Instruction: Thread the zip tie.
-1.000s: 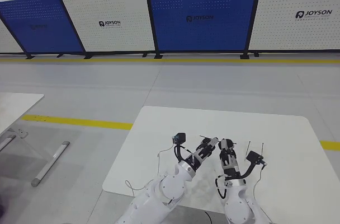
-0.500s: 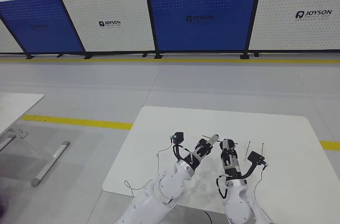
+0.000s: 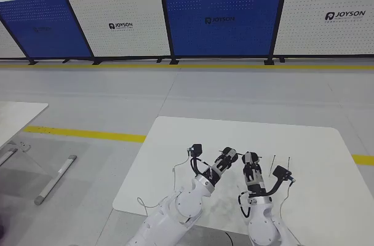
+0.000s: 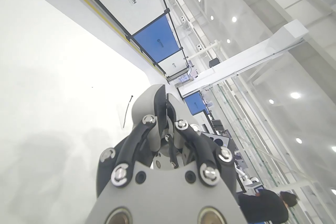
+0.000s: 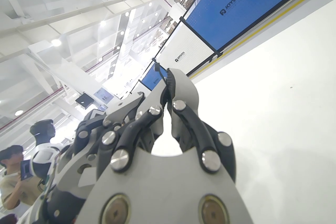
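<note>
right gripper (image 5: 167,83) pinches a zip tie (image 5: 157,68); left gripper (image 4: 166,99) is closed; spare zip tie (image 4: 127,110) lies on the tabletop (image 4: 52,64).

Blue and white panels (image 3: 222,27), grey floor (image 3: 175,92)

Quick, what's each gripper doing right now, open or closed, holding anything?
Left gripper: closed; whether it grips anything cannot be told.
Right gripper: closed on the zip tie.
</note>
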### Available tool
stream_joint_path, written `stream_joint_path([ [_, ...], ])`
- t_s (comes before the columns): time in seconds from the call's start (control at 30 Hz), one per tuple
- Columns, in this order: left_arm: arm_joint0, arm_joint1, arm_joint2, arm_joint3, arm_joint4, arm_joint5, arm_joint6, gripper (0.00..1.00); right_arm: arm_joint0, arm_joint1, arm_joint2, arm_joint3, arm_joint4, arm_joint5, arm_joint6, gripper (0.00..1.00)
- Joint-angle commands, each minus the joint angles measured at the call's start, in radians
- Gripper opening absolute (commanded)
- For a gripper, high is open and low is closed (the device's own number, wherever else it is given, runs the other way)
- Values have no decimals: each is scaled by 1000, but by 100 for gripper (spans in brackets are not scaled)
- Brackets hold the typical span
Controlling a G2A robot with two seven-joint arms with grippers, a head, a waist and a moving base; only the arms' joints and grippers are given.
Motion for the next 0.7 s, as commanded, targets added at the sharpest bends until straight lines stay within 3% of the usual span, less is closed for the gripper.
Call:
stream_joint_path([
  [0.0, 0, 0, 1, 0, -1, 0, 2, 0, 0, 0, 1, -1, 0, 0, 1, 0],
  [0.17, -1, -1, 2, 1, -2, -1, 7, 0, -4, 0, 2, -7, 3, -5, 5, 0],
  [0.2, -1, -1, 2, 1, -3, -1, 8, 0, -5, 1, 2, -9, 5, -7, 6, 9],
  [0.23, -1, -2, 2, 1, -4, -1, 10, 0, -6, 1, 3, -10, 6, -10, 6, 44],
  [0.27, 0, -2, 2, 1, -5, -1, 12, 0, -7, 1, 4, -11, 7, -11, 6, 100],
  [0.67, -3, -7, 4, 13, -20, 26, 44, 0, -19, 3, 11, -18, 9, -28, -1, 100],
])
